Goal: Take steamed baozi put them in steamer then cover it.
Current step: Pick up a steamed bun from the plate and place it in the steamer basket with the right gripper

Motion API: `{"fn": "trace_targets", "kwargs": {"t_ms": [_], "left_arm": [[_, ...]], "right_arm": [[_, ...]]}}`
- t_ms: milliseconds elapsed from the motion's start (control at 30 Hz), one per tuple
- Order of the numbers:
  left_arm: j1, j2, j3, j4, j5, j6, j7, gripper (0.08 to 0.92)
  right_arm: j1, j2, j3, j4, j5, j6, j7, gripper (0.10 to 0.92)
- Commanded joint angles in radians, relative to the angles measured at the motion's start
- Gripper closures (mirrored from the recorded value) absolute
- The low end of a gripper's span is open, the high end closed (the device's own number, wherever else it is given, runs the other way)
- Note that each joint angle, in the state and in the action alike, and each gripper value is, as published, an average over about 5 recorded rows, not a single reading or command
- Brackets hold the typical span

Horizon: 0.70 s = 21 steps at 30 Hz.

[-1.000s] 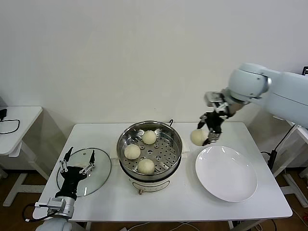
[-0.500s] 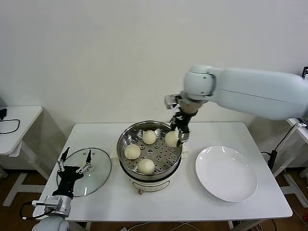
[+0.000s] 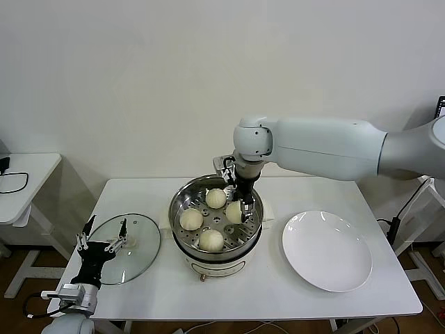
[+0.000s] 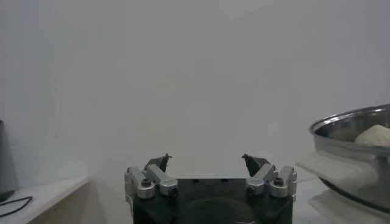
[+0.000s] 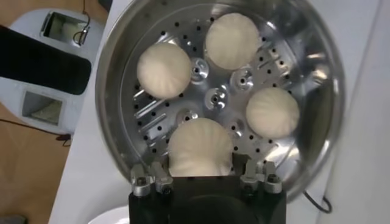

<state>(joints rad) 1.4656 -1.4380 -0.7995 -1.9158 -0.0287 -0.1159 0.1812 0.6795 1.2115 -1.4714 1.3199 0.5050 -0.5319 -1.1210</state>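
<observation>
The steel steamer (image 3: 182,196) stands mid-table on its cream base. Three baozi lie on its perforated tray (image 5: 214,96): one at the back (image 3: 215,197), one at the left (image 3: 190,219), one at the front (image 3: 211,240). My right gripper (image 3: 237,211) is inside the pot at its right side, shut on the fourth baozi (image 3: 234,212), which also shows between the fingers in the right wrist view (image 5: 200,147). The glass cover (image 3: 132,238) lies flat on the table at the left. My left gripper (image 3: 101,245) is open and empty above the cover's left edge.
A white plate (image 3: 326,250) lies on the table right of the steamer, with nothing on it. A small side table (image 3: 21,181) stands at the far left. The steamer's rim (image 4: 347,119) shows in the left wrist view.
My right arm has carried the fourth baozi from beside the plate leftward over the steamer and down into the pot. My left gripper has sunk slightly and moved a little to the left.
</observation>
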Motion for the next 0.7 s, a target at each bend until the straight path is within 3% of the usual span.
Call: {"fn": "trace_targets", "kwargs": {"t_ms": [33, 500, 700], "left_arm": [[0.000, -0.001, -0.005, -0.001, -0.003, -0.001, 0.002, 0.177], [0.007, -0.005, -0.010, -0.008, -0.003, -0.001, 0.002, 0.177], [0.012, -0.008, -0.008, -0.016, -0.003, 0.000, 0.001, 0.177]], "right_arm": [[-0.060, 0.046, 0.004, -0.049, -0.045, -0.003, 0.000, 0.330], [-0.093, 0.055, 0.023, -0.071, -0.063, -0.004, 0.003, 0.323], [-0.062, 0.002, 0.040, -0.033, -0.052, -0.001, -0.001, 0.224]]}}
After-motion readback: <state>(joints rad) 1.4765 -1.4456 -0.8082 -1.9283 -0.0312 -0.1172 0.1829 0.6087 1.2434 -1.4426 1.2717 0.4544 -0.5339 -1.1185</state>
